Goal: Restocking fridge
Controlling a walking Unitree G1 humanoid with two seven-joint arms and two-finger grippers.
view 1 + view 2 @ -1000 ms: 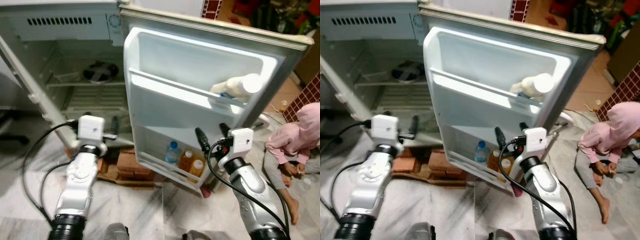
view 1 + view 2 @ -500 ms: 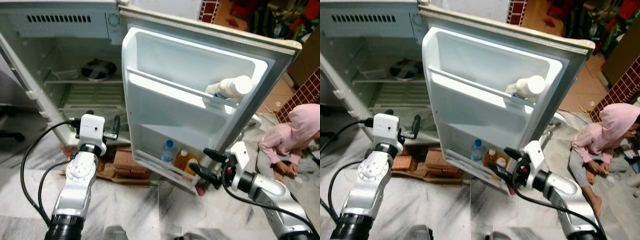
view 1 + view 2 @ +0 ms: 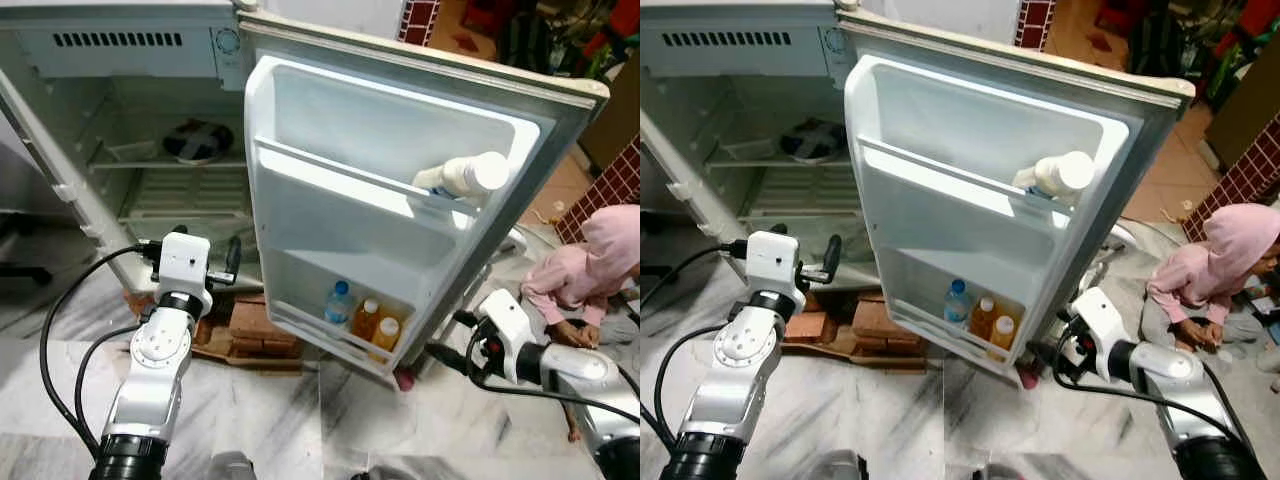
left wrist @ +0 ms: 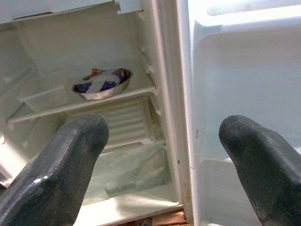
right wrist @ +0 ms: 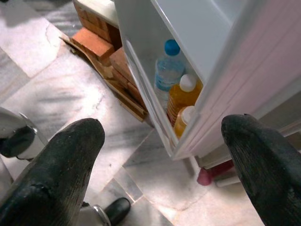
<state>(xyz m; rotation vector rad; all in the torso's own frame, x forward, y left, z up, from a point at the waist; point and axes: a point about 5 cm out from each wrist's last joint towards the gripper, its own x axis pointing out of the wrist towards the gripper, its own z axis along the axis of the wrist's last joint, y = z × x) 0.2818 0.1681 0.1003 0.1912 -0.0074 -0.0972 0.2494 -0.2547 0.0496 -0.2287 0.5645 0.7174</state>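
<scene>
Head views: the fridge (image 3: 150, 120) stands open, its door (image 3: 400, 200) swung wide. A white bottle (image 3: 465, 177) lies on the door's upper shelf; a water bottle (image 3: 340, 303) and two orange bottles (image 3: 375, 325) stand in the bottom rack. The left gripper (image 3: 205, 262) hovers before the cabinet; the right gripper (image 3: 450, 340) sits low beside the door's outer edge.

Left wrist view: fingers (image 4: 61, 174) apart, facing a foil-covered bowl (image 4: 102, 84) on a shelf.

Right wrist view: fingers (image 5: 51, 174) apart, empty, off to the side of the bottom rack's bottles.

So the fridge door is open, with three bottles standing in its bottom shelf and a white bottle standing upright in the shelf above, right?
Not quite: the white bottle lies on its side, as the left eye view shows. The fridge door is open, and three bottles stand in its bottom shelf.
</scene>
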